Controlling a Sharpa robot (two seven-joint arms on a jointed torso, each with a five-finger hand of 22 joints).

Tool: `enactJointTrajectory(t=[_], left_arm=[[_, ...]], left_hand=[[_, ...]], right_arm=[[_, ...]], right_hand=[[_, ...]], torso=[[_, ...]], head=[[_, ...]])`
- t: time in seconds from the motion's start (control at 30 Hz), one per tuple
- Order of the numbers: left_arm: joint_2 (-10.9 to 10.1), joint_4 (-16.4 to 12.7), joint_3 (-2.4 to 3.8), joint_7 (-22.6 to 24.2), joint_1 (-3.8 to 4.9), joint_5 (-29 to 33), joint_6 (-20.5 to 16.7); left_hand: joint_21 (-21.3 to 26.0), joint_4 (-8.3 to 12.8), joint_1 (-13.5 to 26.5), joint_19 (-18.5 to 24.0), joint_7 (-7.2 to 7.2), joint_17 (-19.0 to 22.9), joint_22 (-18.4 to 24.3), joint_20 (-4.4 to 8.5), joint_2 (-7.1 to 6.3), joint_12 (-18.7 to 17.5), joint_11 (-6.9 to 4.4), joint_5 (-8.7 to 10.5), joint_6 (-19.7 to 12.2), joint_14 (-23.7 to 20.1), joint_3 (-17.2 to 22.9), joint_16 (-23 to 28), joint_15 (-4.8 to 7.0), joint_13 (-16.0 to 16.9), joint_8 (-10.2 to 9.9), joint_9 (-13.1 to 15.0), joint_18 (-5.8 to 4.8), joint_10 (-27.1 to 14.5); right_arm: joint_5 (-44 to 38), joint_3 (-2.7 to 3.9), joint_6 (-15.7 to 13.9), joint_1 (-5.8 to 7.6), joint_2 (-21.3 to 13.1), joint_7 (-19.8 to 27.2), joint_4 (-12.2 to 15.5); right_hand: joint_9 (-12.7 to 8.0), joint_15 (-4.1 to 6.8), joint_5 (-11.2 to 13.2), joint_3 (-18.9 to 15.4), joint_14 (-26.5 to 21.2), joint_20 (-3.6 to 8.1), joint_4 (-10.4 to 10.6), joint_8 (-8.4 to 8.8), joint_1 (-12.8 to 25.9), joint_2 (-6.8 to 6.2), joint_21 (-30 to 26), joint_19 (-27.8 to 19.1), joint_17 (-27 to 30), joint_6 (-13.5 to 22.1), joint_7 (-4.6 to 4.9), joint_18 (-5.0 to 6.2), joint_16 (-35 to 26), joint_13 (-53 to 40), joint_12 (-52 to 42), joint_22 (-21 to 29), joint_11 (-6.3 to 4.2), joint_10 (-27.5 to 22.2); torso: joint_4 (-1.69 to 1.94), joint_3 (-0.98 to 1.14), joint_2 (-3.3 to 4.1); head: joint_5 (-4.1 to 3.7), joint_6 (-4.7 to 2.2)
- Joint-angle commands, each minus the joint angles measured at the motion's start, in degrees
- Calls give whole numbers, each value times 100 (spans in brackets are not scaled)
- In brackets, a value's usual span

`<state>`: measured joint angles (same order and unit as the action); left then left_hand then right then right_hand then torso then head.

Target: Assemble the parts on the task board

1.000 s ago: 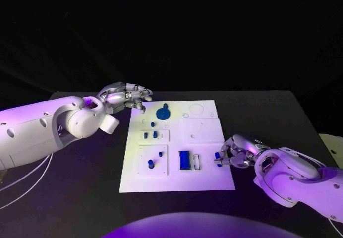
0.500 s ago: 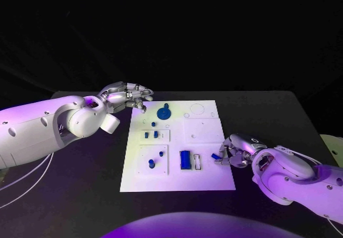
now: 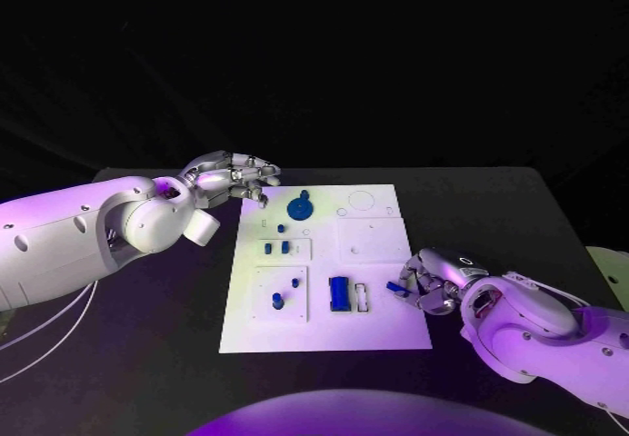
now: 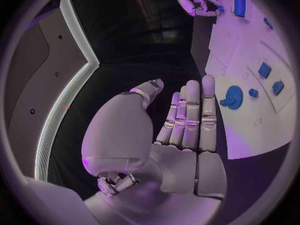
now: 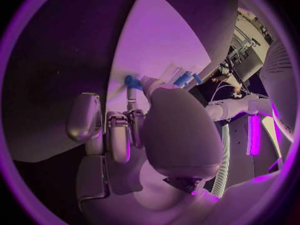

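Task board (image 3: 380, 327): white plate, flat on the black table (image 3: 524, 200), middle of the head view, running from the upper middle down to the lower middle.
Left hand (image 3: 236, 177): upper left of the head view, just past the board's top left corner, over the table. Fingers curled a little in that view. In the left wrist view (image 4: 181, 120), fingers straight, side by side, thumb apart, nothing in them.
Right hand (image 3: 430, 280): right of middle in the head view, at the board's right edge. Fingers pulled in around a small blue part (image 3: 394, 287), pinched at the fingertips, sticking out over the board's edge. Same part seen at the fingertips in the right wrist view (image 5: 132, 81).
Round blue part (image 3: 300, 208): near the top of the board, left side, close to the left hand but not touching it. Also seen in the left wrist view (image 4: 234, 96), just past the fingertips.
Two small blue parts (image 3: 275, 247): left side of the board, below the round one, side by side.
Long blue block (image 3: 338, 292): lower middle of the board, standing beside a thin white frame (image 3: 361, 298), which lies between the block and the right hand.
Blue bits low on the left (image 3: 278, 299): lower left square of the board, near each other.
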<state>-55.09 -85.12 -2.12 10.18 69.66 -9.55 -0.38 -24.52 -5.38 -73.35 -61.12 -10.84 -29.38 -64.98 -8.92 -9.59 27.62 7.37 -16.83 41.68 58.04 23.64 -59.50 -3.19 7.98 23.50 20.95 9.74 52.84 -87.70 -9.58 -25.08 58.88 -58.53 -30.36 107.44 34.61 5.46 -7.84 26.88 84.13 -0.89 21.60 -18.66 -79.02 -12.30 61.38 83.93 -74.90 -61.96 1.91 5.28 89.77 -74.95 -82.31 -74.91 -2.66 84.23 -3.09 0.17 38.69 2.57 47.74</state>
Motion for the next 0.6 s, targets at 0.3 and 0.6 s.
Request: enactJointTrajectory(t=[0.3, 0.6], left_arm=[[25, -12, 3, 12, 4, 36, 100], [27, -17, 3, 12, 4, 36, 106]], left_hand=[[34, -28, 2, -14, -23, 10, 16, -30, 9, 36, -5, -8, -48, -42, -6, -39, -9, -7, 36, 8, 66, -40], [35, -27, -6, -15, -22, 11, 18, -29, 10, 38, -6, -12, -51, -42, -5, -40, -8, -7, 40, 8, 66, -42]], right_arm=[[870, -6, -440, 48, 137, -80, 318], [1156, -6, -454, 52, 301, -60, 285]], right_hand=[[288, 15, -96, 914, 587, 17, -616, -115, 538, -123, 54, 40, -1510, -16, -17, -59, 23, -962, -40, -884, 30, 266], [318, 14, -156, 971, 587, 18, -559, -112, 918, -179, 179, 73, -1510, -53, -17, -79, 23, -991, -76, -911, 31, 288]], torso=[[5, -7, 2], [5, -9, 1]], head=[[-41, -33], [-51, -17]])
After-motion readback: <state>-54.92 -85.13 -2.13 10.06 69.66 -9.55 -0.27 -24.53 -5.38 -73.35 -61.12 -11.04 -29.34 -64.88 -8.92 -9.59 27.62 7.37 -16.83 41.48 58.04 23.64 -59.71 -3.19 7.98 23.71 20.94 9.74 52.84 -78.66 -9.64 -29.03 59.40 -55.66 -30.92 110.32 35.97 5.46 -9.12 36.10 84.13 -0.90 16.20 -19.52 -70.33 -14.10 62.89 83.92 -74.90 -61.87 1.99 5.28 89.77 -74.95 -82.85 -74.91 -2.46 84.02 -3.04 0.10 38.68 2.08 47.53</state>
